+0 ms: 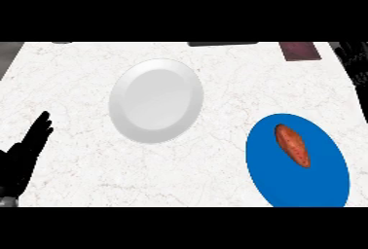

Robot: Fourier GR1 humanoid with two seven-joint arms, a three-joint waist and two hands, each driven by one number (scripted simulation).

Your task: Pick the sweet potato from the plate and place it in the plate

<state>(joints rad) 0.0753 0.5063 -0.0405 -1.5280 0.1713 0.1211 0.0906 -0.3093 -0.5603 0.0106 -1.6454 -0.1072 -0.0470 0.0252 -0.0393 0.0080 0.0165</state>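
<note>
An orange-brown sweet potato [292, 145] lies lengthwise on the upper half of a blue plate [302, 187] at the lower right of the counter. A white plate [120, 104] with nothing on it sits left of centre, farther back. My left hand [25, 155] rests open at the lower left edge, fingers up, well apart from both plates. A black shape at the upper right edge looks like my right hand [356, 61]; it is cut off by the edge and sits far above the sweet potato.
A dark red flat object [299, 50] lies at the counter's back edge on the right. A dark flat thing [223, 44] shows at the back centre. White marble counter stretches between the two plates.
</note>
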